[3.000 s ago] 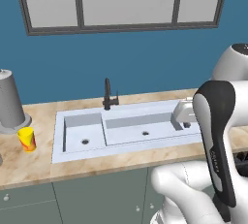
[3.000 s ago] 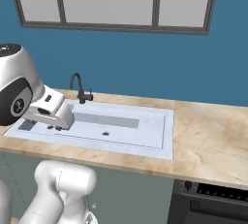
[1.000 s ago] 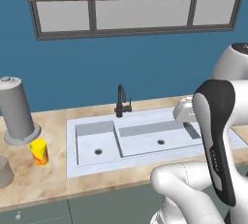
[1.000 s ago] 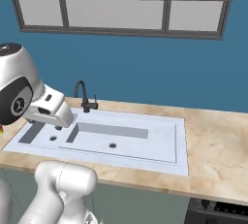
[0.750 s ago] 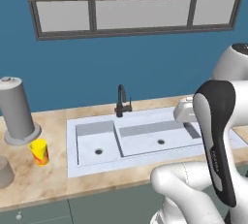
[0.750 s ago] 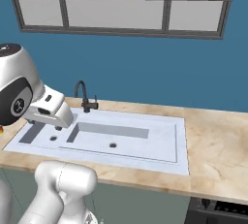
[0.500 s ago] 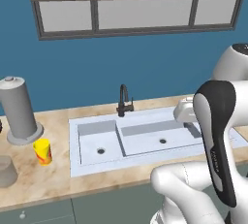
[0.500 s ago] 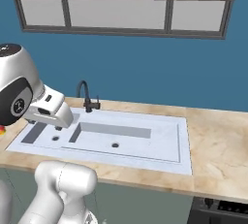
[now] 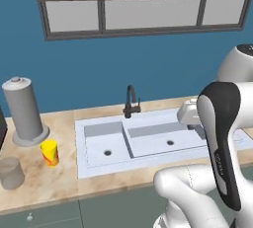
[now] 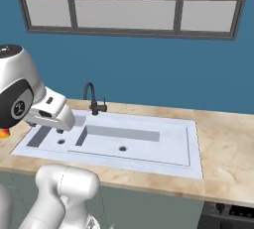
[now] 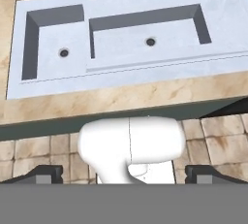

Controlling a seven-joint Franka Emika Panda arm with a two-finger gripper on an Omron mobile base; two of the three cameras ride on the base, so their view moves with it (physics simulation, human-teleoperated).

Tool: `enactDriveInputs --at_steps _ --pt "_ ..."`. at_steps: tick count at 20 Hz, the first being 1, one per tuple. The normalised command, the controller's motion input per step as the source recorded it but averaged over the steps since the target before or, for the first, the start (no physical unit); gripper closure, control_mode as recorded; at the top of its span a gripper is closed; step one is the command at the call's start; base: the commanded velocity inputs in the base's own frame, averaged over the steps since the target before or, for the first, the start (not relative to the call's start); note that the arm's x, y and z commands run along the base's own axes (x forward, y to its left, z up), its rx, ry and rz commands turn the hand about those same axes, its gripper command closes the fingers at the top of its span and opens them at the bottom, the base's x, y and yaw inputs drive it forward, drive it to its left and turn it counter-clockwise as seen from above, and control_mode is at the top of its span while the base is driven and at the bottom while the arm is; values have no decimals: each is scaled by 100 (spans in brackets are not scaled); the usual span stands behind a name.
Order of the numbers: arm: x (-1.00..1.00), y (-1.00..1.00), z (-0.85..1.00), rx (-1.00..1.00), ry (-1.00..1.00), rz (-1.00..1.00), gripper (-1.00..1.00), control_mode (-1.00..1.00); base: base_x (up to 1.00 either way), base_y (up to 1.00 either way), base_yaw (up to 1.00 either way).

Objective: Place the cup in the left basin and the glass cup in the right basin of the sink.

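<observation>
The yellow cup [image 9: 49, 152] with red-orange splashes stands on the counter left of the sink [image 9: 84, 165]. Further left, near the front edge, is the grey see-through glass cup [image 9: 10, 172]. The narrow left basin [image 9: 105, 143] and the wide right basin [image 9: 165, 137] hold nothing. From the hand view, both the left basin [image 11: 58, 48] and the right basin [image 11: 145, 43] lie below. My gripper [image 11: 125, 173] hangs high in front of the counter, open, nothing between its fingers, far from both cups. The hand [image 10: 49, 114] hovers in front of the sink.
A tall opaque grey cylinder [image 9: 23, 111] on a round base stands behind the cup. A black curved faucet [image 9: 130, 102] rises at the sink's back rim. Bare beige counter [image 10: 228, 148] stretches right of the sink. A dark appliance edge [image 9: 1, 133] shows at far left.
The whole picture has shifted: the base has driven left, so the sink slid right in the left base view and the glass cup came fully into sight. The gripper stays open.
</observation>
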Motion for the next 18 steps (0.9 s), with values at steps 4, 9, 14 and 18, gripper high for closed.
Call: enactDriveInputs --at_steps 4,9,14,18 --pt "0 0 0 0 0 0 -100 100 0 68 6" --pt "0 0 0 0 0 0 -100 100 0 66 4" --pt "0 0 0 0 0 0 -100 100 0 56 2" --pt "0 0 0 0 0 0 -100 100 5 39 0"
